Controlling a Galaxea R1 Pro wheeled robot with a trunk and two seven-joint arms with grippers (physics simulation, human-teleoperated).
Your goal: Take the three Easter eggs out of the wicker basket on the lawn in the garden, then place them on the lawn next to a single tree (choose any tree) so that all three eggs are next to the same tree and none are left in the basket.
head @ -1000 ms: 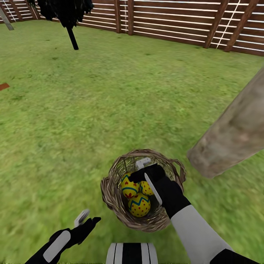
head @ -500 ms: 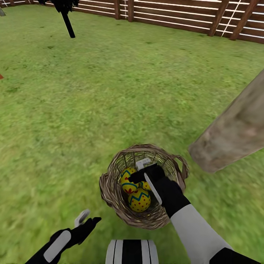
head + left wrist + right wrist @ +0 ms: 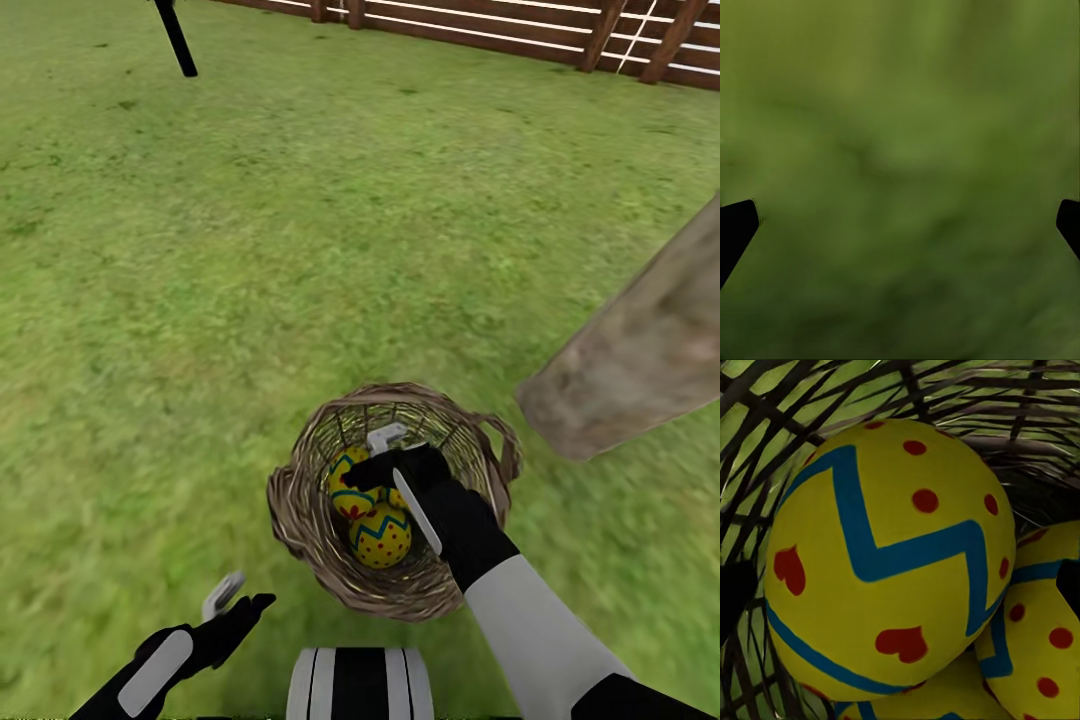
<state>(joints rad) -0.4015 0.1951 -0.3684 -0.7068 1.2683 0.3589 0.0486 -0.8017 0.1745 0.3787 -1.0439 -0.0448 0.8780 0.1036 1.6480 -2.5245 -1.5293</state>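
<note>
The wicker basket (image 3: pixel 300 520) sits on the lawn (image 3: pixel 300 250) just in front of me, beside the thick pale trunk of a tree (image 3: pixel 640 350). Three yellow Easter eggs lie in it: one in front (image 3: pixel 380 537), one at the left (image 3: pixel 345 492), and one mostly hidden under my hand (image 3: pixel 397 498). My right gripper (image 3: pixel 376 462) reaches down into the basket, open. In the right wrist view my right gripper (image 3: pixel 900 585) spans the nearest egg (image 3: pixel 881 562), with a second egg (image 3: pixel 1035 637) beside it and the third egg (image 3: pixel 945 697) beneath. My left gripper (image 3: pixel 238 600) hovers open over the grass.
A brown slatted fence (image 3: pixel 500 20) bounds the lawn at the back. The thin black stem of a dark tree (image 3: pixel 175 38) stands at the far left. In the left wrist view the open left gripper (image 3: pixel 900 225) faces blurred grass (image 3: pixel 900 112).
The head camera has tilted down, so fence and dark tree slid toward the top. My right gripper has sunk slightly toward the eggs. The left arm has not moved.
</note>
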